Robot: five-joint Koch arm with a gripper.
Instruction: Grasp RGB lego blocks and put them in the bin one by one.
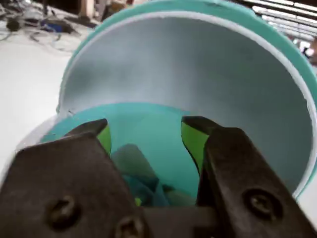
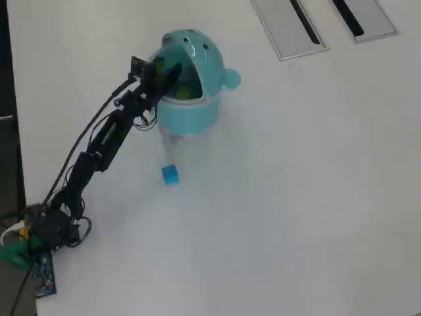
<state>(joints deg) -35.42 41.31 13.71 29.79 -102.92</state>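
Observation:
The light-teal bin stands on the white table with its domed lid tipped open. In the wrist view the lid's pale inside fills the frame. My gripper hangs over the bin's mouth, half open, its green-padded fingers a little apart with nothing between them. Overhead, the gripper reaches into the opening from the left. Something yellow-green shows dimly at the bin's bottom among dark shapes. A blue lego block lies on the table just in front of the bin. No red block shows.
The arm's base and a small circuit board sit at the table's lower left edge. Two grey slotted panels lie at the top right. Cables clutter the far left in the wrist view.

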